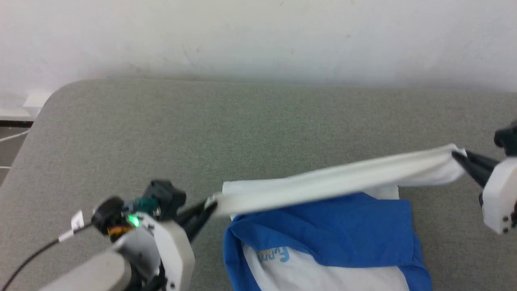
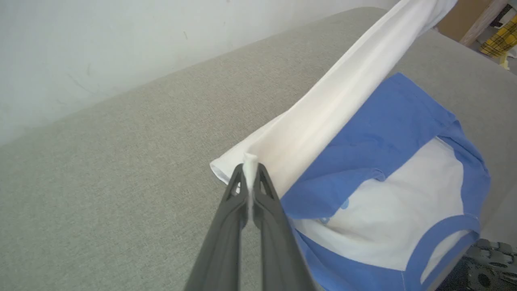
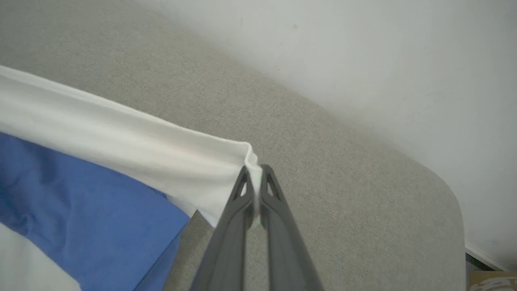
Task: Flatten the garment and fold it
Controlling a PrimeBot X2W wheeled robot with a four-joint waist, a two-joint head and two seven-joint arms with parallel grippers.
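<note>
The garment [image 1: 331, 226], white with royal-blue sleeves and neckband, lies at the near middle of the grey table [image 1: 161, 133]. Its white hem is lifted and stretched taut between my two grippers. My left gripper [image 1: 208, 208] is shut on the hem's left corner, seen close in the left wrist view [image 2: 250, 169]. My right gripper [image 1: 458, 155] is shut on the right corner, higher up, as the right wrist view [image 3: 253, 173] shows. Blue sleeves [image 2: 375, 137] are folded across the white chest below, with blue lettering [image 1: 274, 254] partly showing.
The grey table runs back to a white wall [image 1: 258, 36], with rounded corners at the far left and right [image 3: 448, 194]. A cable and white socket [image 1: 36, 99] sit beyond the left corner. A yellow plaid thing [image 2: 499, 38] lies off the table's right end.
</note>
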